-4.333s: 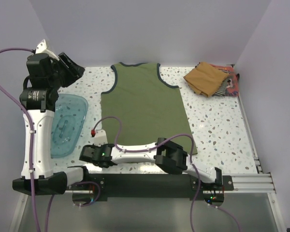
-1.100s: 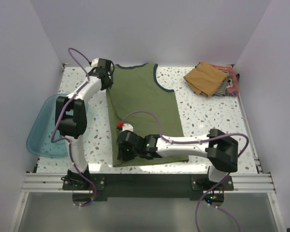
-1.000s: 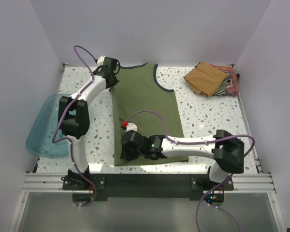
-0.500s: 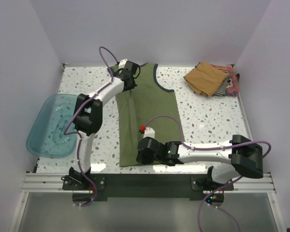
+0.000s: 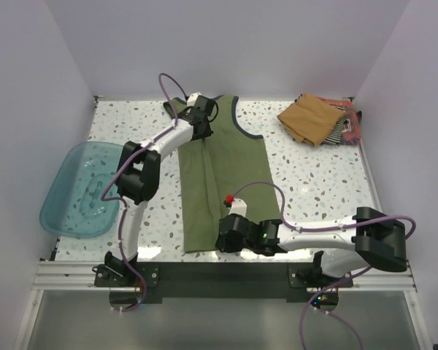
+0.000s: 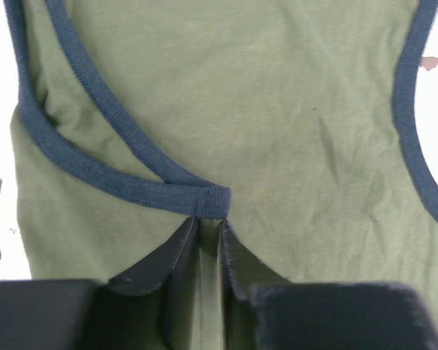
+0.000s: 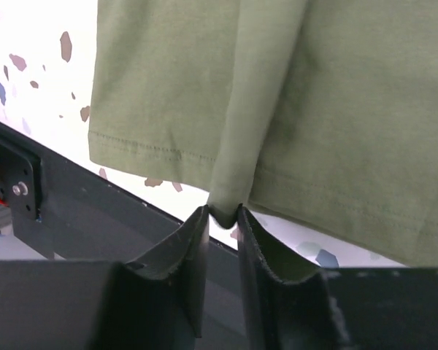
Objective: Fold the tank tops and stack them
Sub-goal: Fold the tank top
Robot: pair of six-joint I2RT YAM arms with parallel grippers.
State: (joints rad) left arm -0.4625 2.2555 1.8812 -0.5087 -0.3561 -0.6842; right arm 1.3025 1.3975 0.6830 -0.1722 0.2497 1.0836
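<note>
- Olive tank top (image 5: 233, 168) lies flat mid-table (image 5: 321, 189), neck toward 12 o'clock, hem toward 6. Its 9 o'clock side is folded over onto the body, w/ the crease running 12 to 6.
- Left end effector (image 6: 209, 222) is at the shirt's 12 o'clock end, on the folded blue-trimmed strap. Fingers nearly together w/ a thin slit and green cloth in the slit; can't tell if it grips.
- Right end effector (image 7: 224, 213) is at the 6 o'clock hem, tips pinching a ridge of the olive cloth at the table's near edge.
- Approx. 2 o'clock: a pile w/ the tan top (image 5: 310, 117) over the striped top (image 5: 341, 130), and a reddish top (image 5: 355, 131) at the far side.
- Teal tub (image 5: 80, 189) at 9 o'clock, apart from the shirt.
</note>
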